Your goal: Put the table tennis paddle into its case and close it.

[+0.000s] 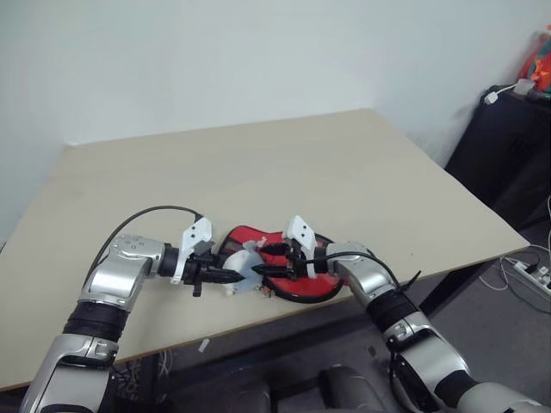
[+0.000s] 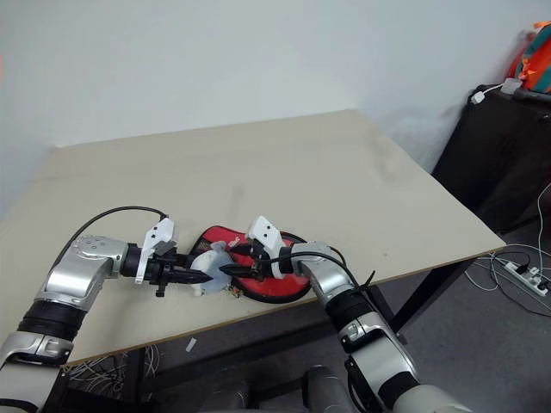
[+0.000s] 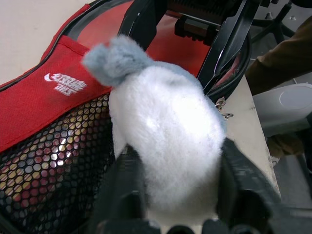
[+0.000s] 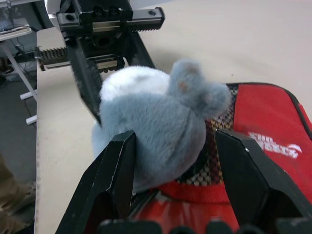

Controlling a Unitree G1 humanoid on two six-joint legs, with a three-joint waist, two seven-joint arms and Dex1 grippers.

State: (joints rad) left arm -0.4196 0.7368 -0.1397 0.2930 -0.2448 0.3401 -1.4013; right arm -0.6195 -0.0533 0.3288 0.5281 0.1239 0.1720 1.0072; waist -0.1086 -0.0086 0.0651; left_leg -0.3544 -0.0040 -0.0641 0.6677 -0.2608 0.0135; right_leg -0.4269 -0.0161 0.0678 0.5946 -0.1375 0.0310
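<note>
Since only the left gripper closes on the plush toy [image 4: 156, 122] sitting on the case [image 1: 288, 267] near the table's [image 1: 344, 172] front edge, we'd let the right gripper [image 1: 260, 259] keep off so the left gripper [image 1: 238, 277] lifts it clear.

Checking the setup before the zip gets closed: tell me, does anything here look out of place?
Yes. A grey-white plush toy sits on the red case near the table's front edge, between the left gripper's fingers. It doesn't belong with paddle gear.
</note>
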